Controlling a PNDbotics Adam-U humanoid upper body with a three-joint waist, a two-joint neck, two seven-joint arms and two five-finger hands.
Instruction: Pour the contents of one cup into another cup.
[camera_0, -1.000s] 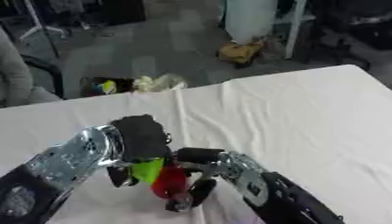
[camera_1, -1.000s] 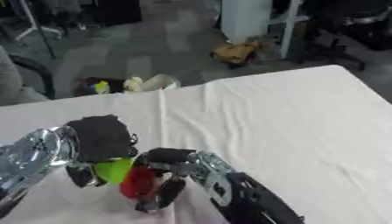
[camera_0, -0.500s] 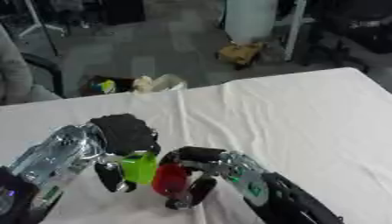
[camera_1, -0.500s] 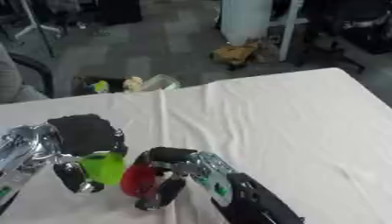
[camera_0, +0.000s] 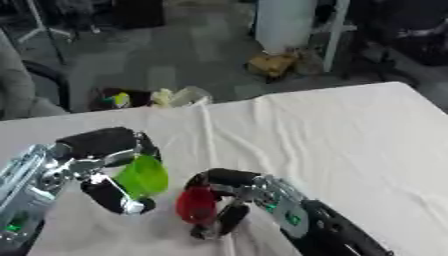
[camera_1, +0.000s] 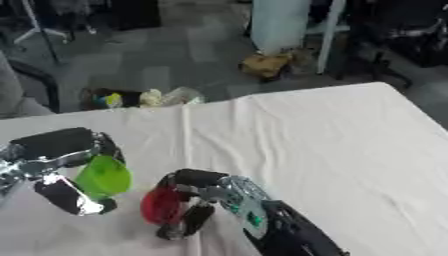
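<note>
In hands: green cup (camera_0: 143, 175), red cup (camera_0: 197, 205), contents unclear.

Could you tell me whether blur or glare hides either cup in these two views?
Left eye view: soft blur throughout, yet the green cup in the left hand and the red cup in the right hand read clearly; no glare. Right eye view: the same softness, and the floor clutter beyond the white table is indistinct.
</note>
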